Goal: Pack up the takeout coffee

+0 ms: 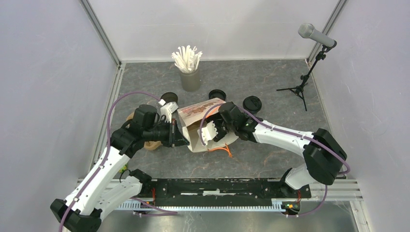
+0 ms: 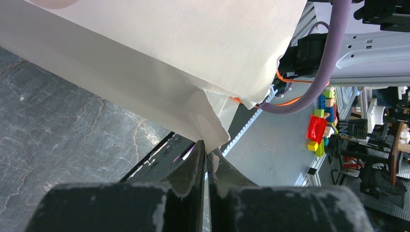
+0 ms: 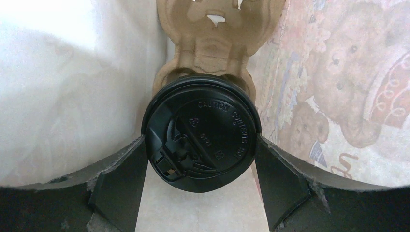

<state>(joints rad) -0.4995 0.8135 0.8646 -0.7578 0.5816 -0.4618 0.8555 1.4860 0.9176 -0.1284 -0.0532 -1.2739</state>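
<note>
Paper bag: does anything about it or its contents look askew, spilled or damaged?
Nothing spilled or torn. The paper bag stands upright, its edge creased where the left gripper pinches it. Inside, the right gripper holds the lidded cup against the pulp carrier.

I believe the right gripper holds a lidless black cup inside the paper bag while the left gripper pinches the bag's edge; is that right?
Not quite: the black cup has its lid on, as the right wrist view shows. The right gripper does hold it inside the paper bag, and the left gripper pinches the bag's edge.
</note>
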